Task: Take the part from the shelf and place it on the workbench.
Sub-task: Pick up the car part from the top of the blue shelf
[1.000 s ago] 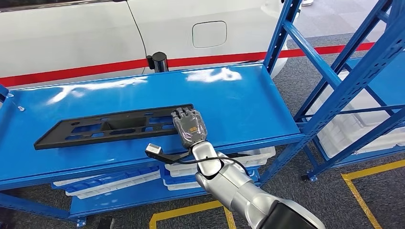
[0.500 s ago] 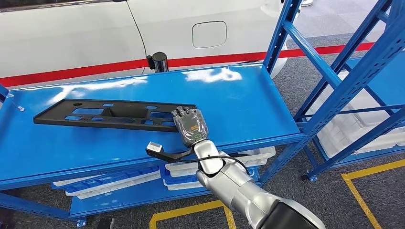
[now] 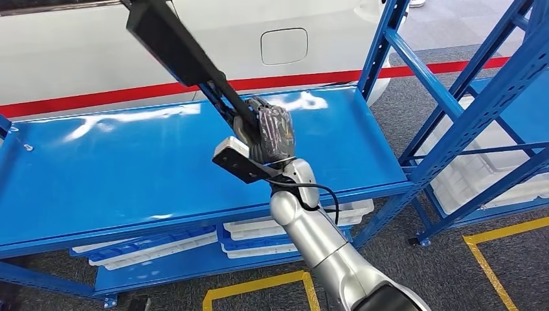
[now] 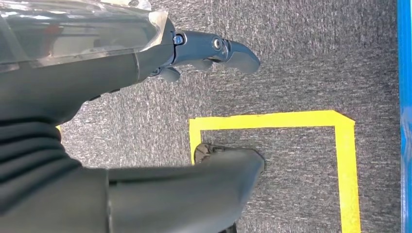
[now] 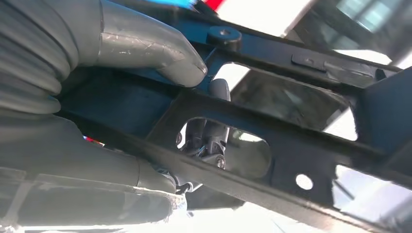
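Observation:
The part [image 3: 175, 45] is a long black plastic panel with several cut-outs. My right hand [image 3: 272, 133] grips it by one end and holds it lifted above the blue shelf [image 3: 129, 175], tilted steeply up toward the upper left. In the right wrist view the thumb [image 5: 160, 53] presses on the part [image 5: 272, 121] and dark fingers [image 5: 211, 138] reach through a cut-out. My left hand [image 4: 145, 73] hangs over the grey carpet with its fingers [image 4: 218, 48] apart and nothing in it.
A white car body [image 3: 97, 52] with a red barrier belt in front of it stands behind the shelf. Blue uprights [image 3: 453, 110] of another rack rise at the right. White bins [image 3: 259, 230] sit on the lower shelf. Yellow floor tape [image 3: 259, 285] marks the carpet below.
My right hand has lifted the part off the shelf surface and swung it from lying flat to pointing steeply up and left. The hand itself has risen and moved away from the shelf's front edge.

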Motion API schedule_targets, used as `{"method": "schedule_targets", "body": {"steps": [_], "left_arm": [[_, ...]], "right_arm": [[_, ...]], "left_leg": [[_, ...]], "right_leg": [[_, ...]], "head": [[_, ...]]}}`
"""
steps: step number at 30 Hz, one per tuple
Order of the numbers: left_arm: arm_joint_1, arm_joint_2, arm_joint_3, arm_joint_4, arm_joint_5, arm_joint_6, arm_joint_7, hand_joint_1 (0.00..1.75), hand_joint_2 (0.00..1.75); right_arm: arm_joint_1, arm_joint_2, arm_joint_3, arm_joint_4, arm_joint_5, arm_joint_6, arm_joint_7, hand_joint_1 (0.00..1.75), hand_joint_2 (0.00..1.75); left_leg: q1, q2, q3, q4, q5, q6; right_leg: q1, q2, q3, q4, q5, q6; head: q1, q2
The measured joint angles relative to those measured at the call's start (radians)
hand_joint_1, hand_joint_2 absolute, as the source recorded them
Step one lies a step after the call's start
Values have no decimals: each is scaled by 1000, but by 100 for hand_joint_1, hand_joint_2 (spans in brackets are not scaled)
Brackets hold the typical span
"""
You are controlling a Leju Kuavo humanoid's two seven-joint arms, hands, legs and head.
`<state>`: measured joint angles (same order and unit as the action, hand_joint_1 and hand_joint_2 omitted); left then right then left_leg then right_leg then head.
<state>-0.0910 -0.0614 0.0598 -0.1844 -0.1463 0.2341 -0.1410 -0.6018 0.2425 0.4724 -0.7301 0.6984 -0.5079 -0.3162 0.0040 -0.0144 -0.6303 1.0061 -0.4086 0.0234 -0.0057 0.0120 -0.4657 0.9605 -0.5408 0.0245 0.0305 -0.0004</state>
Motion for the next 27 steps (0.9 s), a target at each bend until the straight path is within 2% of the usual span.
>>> {"method": "schedule_targets", "body": {"steps": [4, 10, 19, 22, 27], "left_arm": [[6, 3, 6, 0, 1, -14, -14, 0, 175], [14, 5, 20, 0, 7, -16, -26, 0, 175], [20, 6, 33, 0, 4, -13, -20, 0, 175], [22, 6, 34, 0, -2, 9, -14, 0, 175], [27, 6, 40, 0, 7, 24, 9, 0, 175]], "right_arm": [[51, -20, -6, -165, -83, 19, -23, 175, 175], [108, -63, 1, -438, -152, 60, -14, 175, 175], [138, -95, 6, -606, -206, 103, -12, 175, 175], [148, -103, 12, -634, -306, 177, -22, 175, 175], [177, -115, 25, -669, -654, 420, -44, 175, 175]], "left_leg": [[0, 0, 0, 0, 0, 0], [-1, 0, -1, 0, 0, 0], [0, 0, 0, 0, 0, 0], [0, 0, 0, 0, 0, 0], [0, 0, -1, 0, 0, 0]], "right_leg": [[0, 0, 0, 0, 0, 0], [0, 0, 0, 0, 0, 0], [0, 0, 0, 0, 0, 0], [0, 0, 0, 0, 0, 0], [0, 0, 0, 0, 0, 0]], "head": [[0, 0], [0, 0], [0, 0], [0, 0], [0, 0]]}}
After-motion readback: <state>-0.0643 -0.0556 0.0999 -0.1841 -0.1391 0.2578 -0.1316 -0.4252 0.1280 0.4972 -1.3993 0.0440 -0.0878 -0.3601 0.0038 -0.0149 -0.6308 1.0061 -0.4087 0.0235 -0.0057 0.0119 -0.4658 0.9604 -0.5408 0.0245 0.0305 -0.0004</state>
